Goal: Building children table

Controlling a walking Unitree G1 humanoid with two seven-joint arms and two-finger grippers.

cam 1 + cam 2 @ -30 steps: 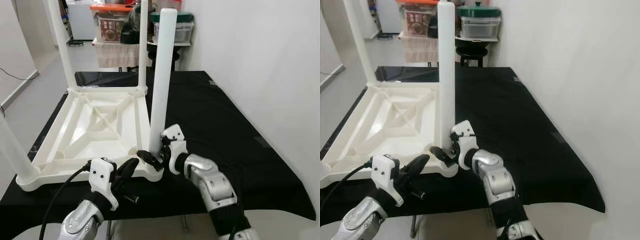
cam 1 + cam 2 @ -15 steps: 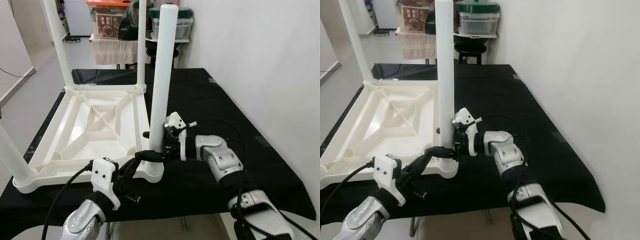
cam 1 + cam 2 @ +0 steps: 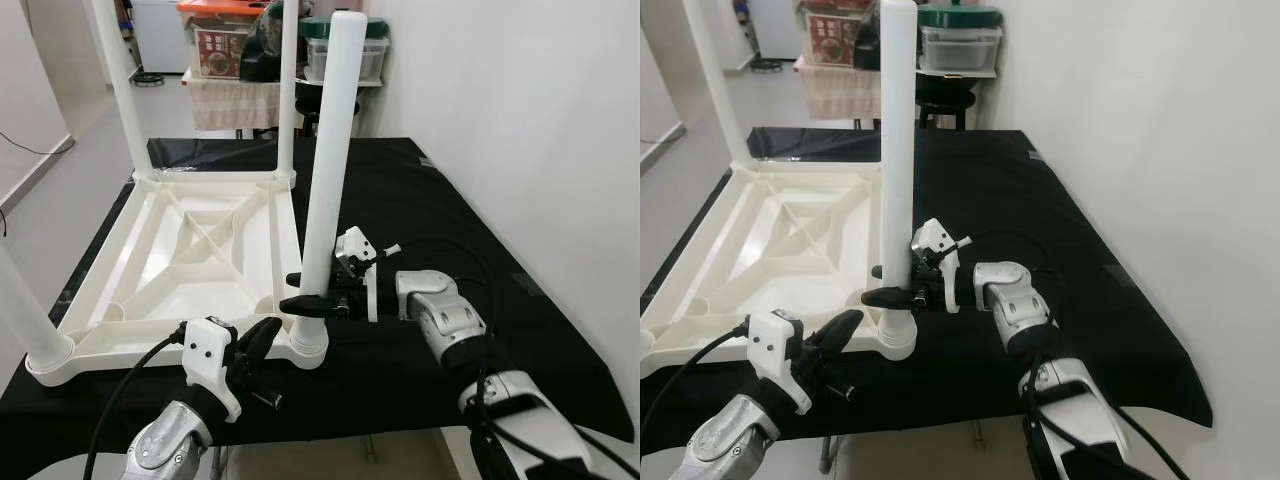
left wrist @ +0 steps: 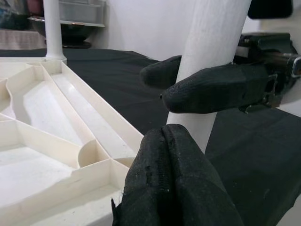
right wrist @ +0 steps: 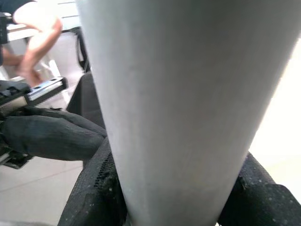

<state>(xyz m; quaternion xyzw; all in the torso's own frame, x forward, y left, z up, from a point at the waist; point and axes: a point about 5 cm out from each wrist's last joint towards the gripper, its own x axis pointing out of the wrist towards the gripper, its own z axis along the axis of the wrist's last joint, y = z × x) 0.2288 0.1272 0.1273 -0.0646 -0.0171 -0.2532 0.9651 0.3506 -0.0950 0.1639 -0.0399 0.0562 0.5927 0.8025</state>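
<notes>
The white plastic children's table (image 3: 190, 250) lies upside down on a black-covered worktop (image 3: 470, 250). Its near right leg (image 3: 328, 170) stands upright in the corner socket (image 3: 305, 345). My right gripper (image 3: 312, 300) reaches in from the right and is shut on this leg just above the socket; black fingers (image 5: 89, 197) hug both sides of the leg (image 5: 188, 108). My left gripper (image 3: 262, 338) sits low in front of the socket, its fingers (image 4: 174, 188) pressed together with nothing between them, close under the right gripper's fingers (image 4: 211, 89).
Other legs stand at the far left (image 3: 118, 90), far right (image 3: 287, 90) and near left (image 3: 25, 310) corners. Storage boxes (image 3: 225, 45) and a dark stool stand behind the worktop. A white wall (image 3: 520, 120) runs along the right. The worktop's front edge is just below the socket.
My right arm has swung out to the right of the leg and its fingers now clasp it level, slightly higher than before. The left gripper has barely moved.
</notes>
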